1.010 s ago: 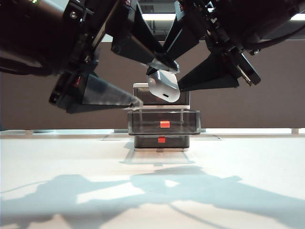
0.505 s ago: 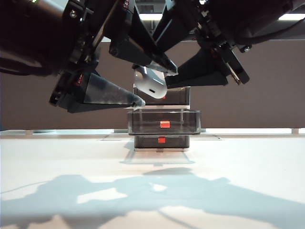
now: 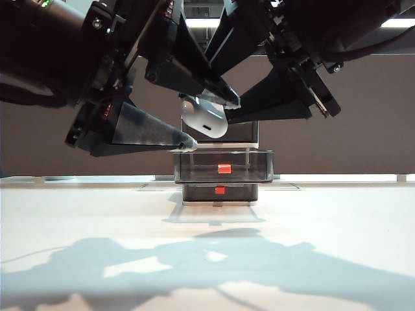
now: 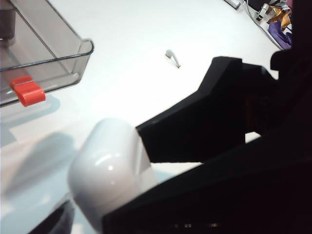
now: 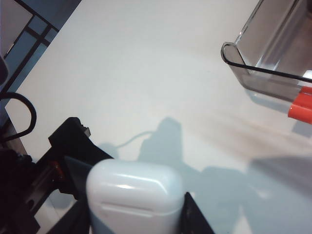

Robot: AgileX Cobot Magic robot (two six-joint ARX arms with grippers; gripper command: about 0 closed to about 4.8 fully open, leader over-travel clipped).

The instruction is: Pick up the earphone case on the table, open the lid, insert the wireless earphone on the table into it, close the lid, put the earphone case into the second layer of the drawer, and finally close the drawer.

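The case (image 3: 204, 117) is drifting left, pinched by the right gripper (image 3: 228, 110) toward the left gripper's (image 3: 211, 116) spread fingers, seemingly for lid opening.

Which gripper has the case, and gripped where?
The right gripper holds the earphone case by its lower body, lid end free, in front of the open drawer. The left gripper is open around it, holding nothing.

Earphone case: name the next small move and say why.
Probably bring a finger of the open left end effector against the lid and flip it up. The right end effector grips the earphone case in the air with the lid shut, and the earphone lies on the table, not yet inserted.
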